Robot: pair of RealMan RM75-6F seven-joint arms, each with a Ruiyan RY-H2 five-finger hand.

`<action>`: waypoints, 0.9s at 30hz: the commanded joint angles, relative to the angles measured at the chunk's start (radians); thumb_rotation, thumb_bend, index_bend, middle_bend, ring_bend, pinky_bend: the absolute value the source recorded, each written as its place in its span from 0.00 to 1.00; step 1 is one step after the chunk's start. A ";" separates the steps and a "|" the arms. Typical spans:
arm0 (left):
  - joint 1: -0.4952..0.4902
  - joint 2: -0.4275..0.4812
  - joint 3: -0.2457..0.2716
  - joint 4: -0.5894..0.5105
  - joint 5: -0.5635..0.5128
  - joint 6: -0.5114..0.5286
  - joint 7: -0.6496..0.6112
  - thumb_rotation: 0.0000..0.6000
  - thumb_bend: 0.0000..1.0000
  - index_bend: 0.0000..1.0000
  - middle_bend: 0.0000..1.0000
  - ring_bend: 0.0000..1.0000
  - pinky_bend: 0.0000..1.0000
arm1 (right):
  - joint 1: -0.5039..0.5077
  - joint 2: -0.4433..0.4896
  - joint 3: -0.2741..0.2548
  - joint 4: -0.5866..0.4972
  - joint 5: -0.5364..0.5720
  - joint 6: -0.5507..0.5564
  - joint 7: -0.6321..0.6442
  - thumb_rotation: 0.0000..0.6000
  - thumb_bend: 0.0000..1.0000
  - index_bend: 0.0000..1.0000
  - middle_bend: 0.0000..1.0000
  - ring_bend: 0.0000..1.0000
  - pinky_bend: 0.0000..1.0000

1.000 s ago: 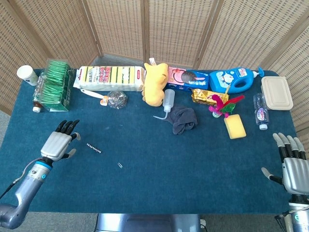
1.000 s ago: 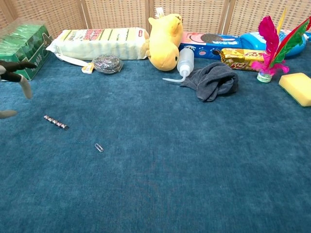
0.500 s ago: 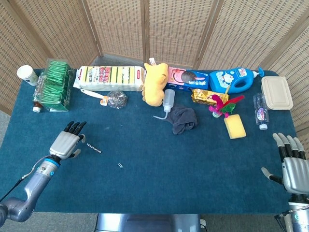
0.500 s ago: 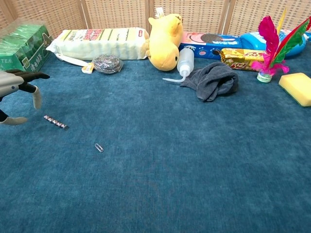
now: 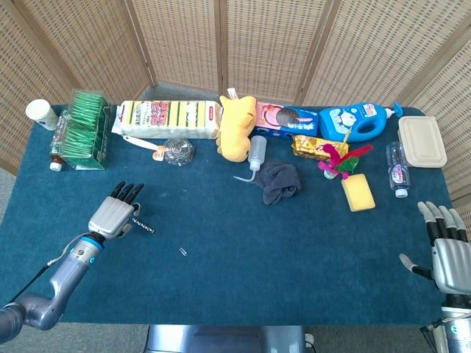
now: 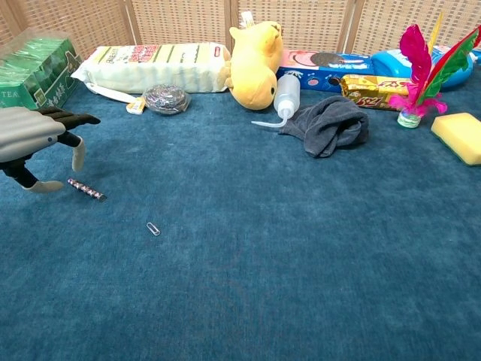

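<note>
The left robot hand (image 5: 115, 215) is hovering with fingers apart, partly covering the beaded strip (image 6: 86, 189) lying on the counter (image 5: 243, 243). The right robot hand (image 5: 447, 254), open and empty, is getting cut off by the frame.

Left hand (image 5: 115, 215) moved right, now over beaded stick (image 6: 86, 189) (fingers spread)

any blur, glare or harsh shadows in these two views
Head view: even, soft light, sharp throughout, no glare; the dark cloth casts hardly any shadow. Chest view: the left hand is cut by the frame edge and slightly soft, the small beaded strip beside it stays crisp; faint shadow under the sponge.
</note>
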 commanded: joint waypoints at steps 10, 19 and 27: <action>-0.008 -0.033 0.005 0.022 -0.027 0.001 0.037 1.00 0.55 0.44 0.00 0.00 0.00 | -0.001 0.009 0.002 -0.004 0.000 0.001 0.017 1.00 0.09 0.00 0.00 0.00 0.00; -0.024 -0.035 0.000 0.015 -0.053 -0.009 0.075 1.00 0.55 0.45 0.00 0.00 0.00 | -0.001 0.011 0.002 -0.004 0.000 -0.001 0.019 1.00 0.09 0.00 0.00 0.00 0.00; -0.033 -0.044 0.002 0.006 -0.071 -0.008 0.114 1.00 0.56 0.45 0.00 0.00 0.00 | -0.001 0.013 0.004 -0.005 0.003 -0.001 0.025 1.00 0.09 0.00 0.00 0.00 0.00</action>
